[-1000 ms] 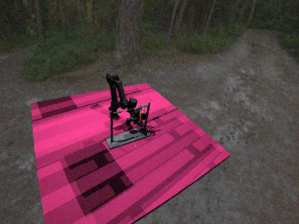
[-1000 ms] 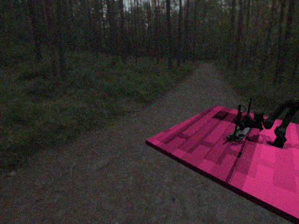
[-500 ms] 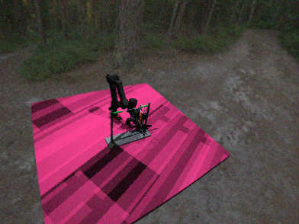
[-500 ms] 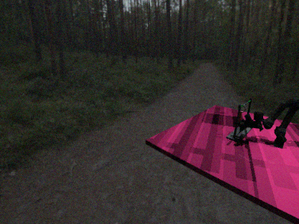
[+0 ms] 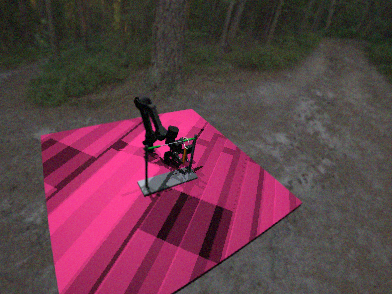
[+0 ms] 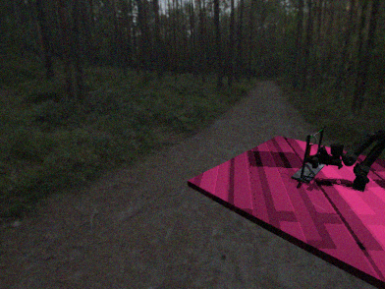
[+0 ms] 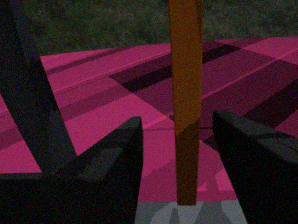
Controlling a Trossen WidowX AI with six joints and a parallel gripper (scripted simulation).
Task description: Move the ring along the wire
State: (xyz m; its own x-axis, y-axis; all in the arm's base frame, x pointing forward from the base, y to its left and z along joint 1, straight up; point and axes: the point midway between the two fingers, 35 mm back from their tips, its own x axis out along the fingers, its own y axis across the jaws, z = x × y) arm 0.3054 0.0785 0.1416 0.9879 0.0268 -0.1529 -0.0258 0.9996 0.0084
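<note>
The orange handle [image 5: 184, 154] [image 7: 187, 75] hangs upright below the pale ring [image 5: 185, 143]. The ring is around the wire at the green part [image 5: 191, 139] beside the right post [image 5: 193, 157] in the top view. The other green part [image 5: 151, 148] is beside the left post [image 5: 147, 167], with thin grey wire [image 5: 167, 144] between. My gripper [image 5: 182, 159] [image 6: 314, 161] [image 7: 177, 122] is open. Its fingers stand on both sides of the handle, with a gap on each side in the wrist view. The ring is out of the wrist view and too small for its exact contact with the wire.
The grey base [image 5: 162, 184] [image 7: 220, 212] carries both posts on the pink patterned table [image 5: 100, 210] [image 6: 275, 202]. A dark post [image 7: 30, 90] stands close on the left in the wrist view. The arm [image 5: 152, 120] reaches in from behind the wire in the top view.
</note>
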